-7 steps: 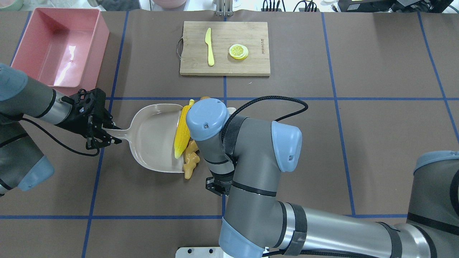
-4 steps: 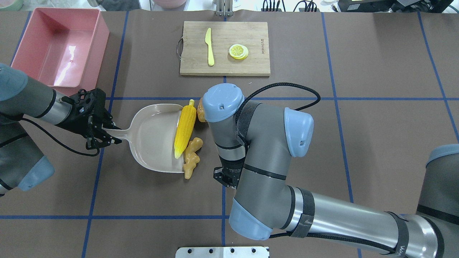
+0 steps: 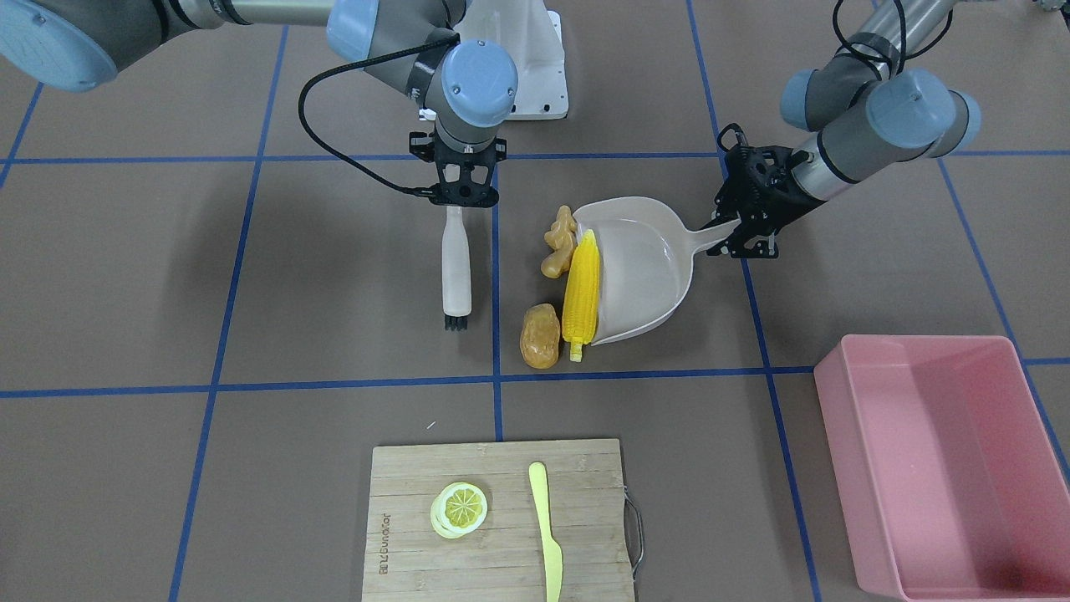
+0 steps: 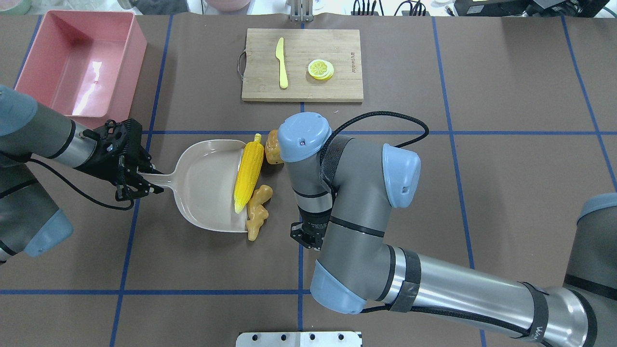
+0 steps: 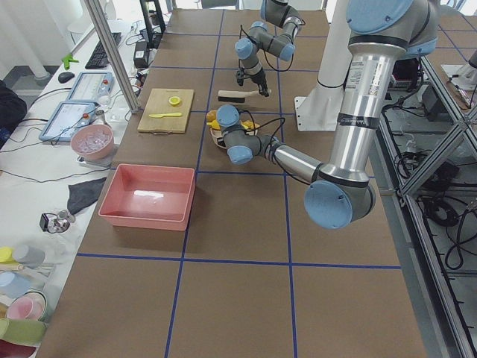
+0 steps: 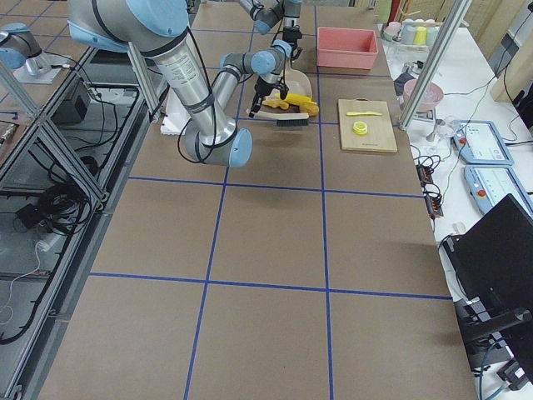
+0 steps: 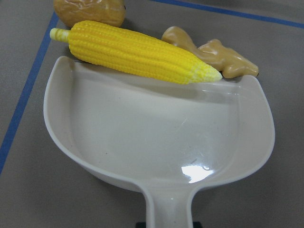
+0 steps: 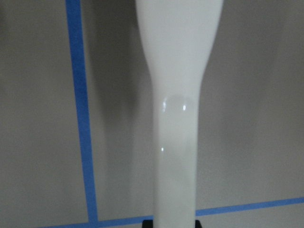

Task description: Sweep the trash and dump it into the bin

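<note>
Bin [image 4: 77, 67], one, stands at the far left corner of the desk [image 4: 506, 202], close to its edges. Left pincer [image 4: 147, 179] is clenched on the handle of the one dustpan [image 4: 205, 185], near the bin but apart from it. Trash counts three pieces, all outside the bin. Corn cob [image 4: 248, 173] lies along the pan's open lip. Ginger [image 4: 257, 212] and potato [image 4: 272, 147] sit on the desk just beyond that lip, as the left wrist view confirms. Overhead, the right arm covers part of the potato and all of the brush [image 3: 457, 267]. The front-facing view shows the potato whole and one brush, its handle grasped by the right pincer [image 3: 460, 199], with a strip of bare desk between brush and trash. One board [image 4: 302, 65] near the far edge carries one knife [image 4: 282, 62] and one lemon slice [image 4: 320, 69].
</note>
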You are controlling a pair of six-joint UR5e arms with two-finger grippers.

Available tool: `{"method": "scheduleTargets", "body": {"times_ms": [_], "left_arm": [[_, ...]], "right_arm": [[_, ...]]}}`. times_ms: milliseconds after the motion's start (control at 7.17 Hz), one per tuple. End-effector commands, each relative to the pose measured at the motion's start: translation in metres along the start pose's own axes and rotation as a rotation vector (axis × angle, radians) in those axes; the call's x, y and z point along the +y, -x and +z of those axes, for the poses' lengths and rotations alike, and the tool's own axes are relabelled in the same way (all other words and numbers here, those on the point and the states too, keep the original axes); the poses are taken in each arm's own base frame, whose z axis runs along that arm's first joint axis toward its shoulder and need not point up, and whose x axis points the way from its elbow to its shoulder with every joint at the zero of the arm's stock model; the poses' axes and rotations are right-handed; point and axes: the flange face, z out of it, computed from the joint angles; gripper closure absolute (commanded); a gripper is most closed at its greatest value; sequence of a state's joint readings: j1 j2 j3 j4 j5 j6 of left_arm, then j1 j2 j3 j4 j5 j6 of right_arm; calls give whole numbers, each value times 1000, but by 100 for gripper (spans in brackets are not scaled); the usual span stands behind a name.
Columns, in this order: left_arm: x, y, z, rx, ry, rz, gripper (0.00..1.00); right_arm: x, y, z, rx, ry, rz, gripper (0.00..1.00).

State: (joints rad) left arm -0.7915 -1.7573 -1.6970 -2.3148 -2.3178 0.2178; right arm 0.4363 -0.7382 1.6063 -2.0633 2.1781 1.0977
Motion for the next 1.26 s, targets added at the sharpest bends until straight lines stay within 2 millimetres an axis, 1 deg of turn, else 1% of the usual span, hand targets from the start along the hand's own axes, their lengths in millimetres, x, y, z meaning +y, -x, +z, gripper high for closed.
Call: {"method": "scheduleTargets", "body": {"times_ms": [0,139,279,418,558,1116], "left_arm": [[-1,1,0,0,0,0,100],[-1,0,0,0,-1,1,100],[-1,0,0,0,-1,1,100],[-1,0,0,0,-1,1,100],[-1,1,0,0,0,0,100],[1,3,3,1,4,-4,100]], "right_arm": [[-9,2,2,-1,-3,-1,100],[-15,11,-2,-3,-6,0,100],[-23,23,-1,-4,-8,-2,100],[-29,28,2,-23,-17,-13,100],[-31,38,1,-18,-14,-11,100],[-28,46,-6,-42,-23,-32,100]]}}
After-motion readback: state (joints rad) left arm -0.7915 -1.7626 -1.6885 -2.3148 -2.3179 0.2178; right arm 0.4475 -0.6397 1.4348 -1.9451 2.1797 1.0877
